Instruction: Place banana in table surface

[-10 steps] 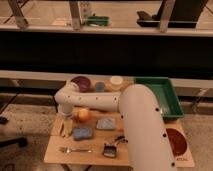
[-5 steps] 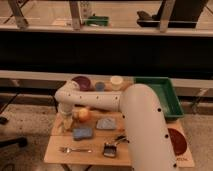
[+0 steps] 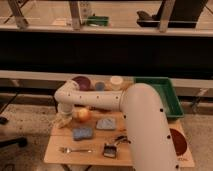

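Note:
The banana (image 3: 60,121) is a pale yellow-tan shape at the far left edge of the light wood table surface (image 3: 95,144). My gripper (image 3: 63,118) hangs down from the white arm's bend (image 3: 67,95) right at the banana and seems shut on it, holding it at table height. A round orange fruit (image 3: 82,115) lies just right of the gripper, close to touching it. The white arm (image 3: 145,125) covers the table's right part.
On the table lie a blue sponge (image 3: 82,133), a grey-blue packet (image 3: 106,123), a fork (image 3: 75,149), a small dark object (image 3: 110,150) and an orange-handled tool (image 3: 120,139). Behind stand a dark red bowl (image 3: 81,82), a pale cup (image 3: 116,81) and a green tray (image 3: 165,97).

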You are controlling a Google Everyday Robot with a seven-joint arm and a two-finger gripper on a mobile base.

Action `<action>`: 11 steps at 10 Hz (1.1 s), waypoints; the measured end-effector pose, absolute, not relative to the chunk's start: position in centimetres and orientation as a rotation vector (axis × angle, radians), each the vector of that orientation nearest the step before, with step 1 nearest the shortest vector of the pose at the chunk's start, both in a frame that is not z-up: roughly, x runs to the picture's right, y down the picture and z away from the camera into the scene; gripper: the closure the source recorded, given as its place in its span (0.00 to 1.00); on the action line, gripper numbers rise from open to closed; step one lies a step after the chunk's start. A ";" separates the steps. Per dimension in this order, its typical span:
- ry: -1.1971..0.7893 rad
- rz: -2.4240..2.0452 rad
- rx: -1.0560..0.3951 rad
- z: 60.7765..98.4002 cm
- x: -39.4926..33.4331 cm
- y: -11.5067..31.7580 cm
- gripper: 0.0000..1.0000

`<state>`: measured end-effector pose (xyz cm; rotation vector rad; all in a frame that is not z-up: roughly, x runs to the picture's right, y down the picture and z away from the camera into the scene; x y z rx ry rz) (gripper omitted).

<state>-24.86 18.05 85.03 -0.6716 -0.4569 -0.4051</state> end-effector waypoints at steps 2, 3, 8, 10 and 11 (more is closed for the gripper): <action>-0.466 -0.426 -0.642 83.3 -25.4 17.3 1.00; -0.470 -0.431 -0.630 82.7 -25.4 17.1 1.00; -0.480 -0.436 -0.572 80.6 -24.9 15.9 1.00; -0.483 -0.438 -0.564 80.3 -24.9 15.8 1.00; -0.484 -0.437 -0.562 80.2 -24.8 15.8 1.00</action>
